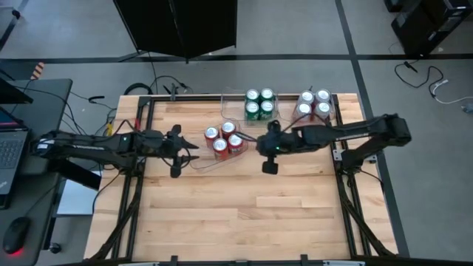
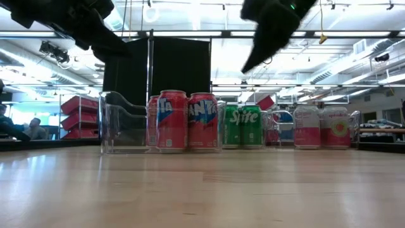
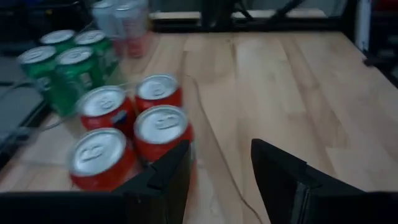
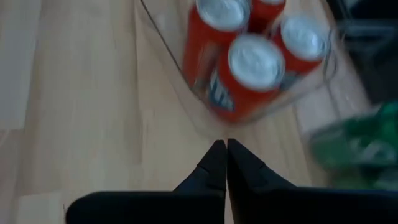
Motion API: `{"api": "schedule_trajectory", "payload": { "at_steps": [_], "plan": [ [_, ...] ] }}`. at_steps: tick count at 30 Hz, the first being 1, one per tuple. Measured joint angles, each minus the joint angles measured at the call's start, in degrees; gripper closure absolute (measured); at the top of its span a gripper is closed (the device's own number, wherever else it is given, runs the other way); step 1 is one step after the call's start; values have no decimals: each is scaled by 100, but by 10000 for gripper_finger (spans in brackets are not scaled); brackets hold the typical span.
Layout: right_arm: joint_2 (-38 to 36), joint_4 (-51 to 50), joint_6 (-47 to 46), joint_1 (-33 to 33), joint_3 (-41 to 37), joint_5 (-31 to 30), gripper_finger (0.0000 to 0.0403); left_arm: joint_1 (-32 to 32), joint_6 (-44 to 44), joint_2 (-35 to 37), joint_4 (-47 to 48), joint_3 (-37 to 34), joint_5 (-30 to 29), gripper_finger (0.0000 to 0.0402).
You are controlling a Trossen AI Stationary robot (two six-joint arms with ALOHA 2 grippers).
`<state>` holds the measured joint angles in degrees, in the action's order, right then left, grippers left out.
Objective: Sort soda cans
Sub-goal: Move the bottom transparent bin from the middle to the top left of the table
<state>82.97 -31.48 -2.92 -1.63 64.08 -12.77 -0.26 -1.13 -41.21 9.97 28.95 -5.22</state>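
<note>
Four red cans: in clear bin
Left gripper: fingers apart, beside bin
Right gripper: fingers together, empty

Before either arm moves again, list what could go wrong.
1. The left gripper, open, sits close to the red Fanta cans; a swing could tip one.
2. The right gripper, shut and empty, points at their clear bin and could shove it toward the left gripper.
</note>
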Motion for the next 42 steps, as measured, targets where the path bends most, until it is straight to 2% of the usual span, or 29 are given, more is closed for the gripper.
{"api": "schedule_trajectory", "payload": {
  "at_steps": [6, 10, 12, 15, 22, 30, 36, 40, 42],
  "plan": [
    [-167, 1429, -532, 29, -1279, -1, 403, -471, 397, -567, -466, 0, -1, 230],
    [235, 2699, -716, 223, -1770, -10, 403, -777, 554, -1086, -998, 0, -1, 230],
    [510, 3006, -794, 334, -1817, -148, 403, -905, 552, -1329, -1207, 0, -1, 230],
    [890, 3241, -902, 469, -1817, -470, 403, -1095, 545, -1694, -1434, 0, -2, 230],
    [1534, 4356, -961, 621, -1824, -292, 403, -1342, 334, -2636, -2044, 0, -84, 230],
    [2405, 5449, -966, 616, -1349, 24, 403, -1416, 222, -3374, -2325, 2, -805, 230],
    [3168, 5515, -854, 618, -618, 194, 403, -1415, 199, -3623, -2385, 2, -1576, 230],
    [3309, 5480, -627, 616, -280, 214, 403, -1415, 83, -3786, -2351, 2, -2150, 230],
    [3310, 5458, -592, 629, -157, 214, 403, -1413, 52, -3871, -2355, 2, -2222, 230]
  ]
}}
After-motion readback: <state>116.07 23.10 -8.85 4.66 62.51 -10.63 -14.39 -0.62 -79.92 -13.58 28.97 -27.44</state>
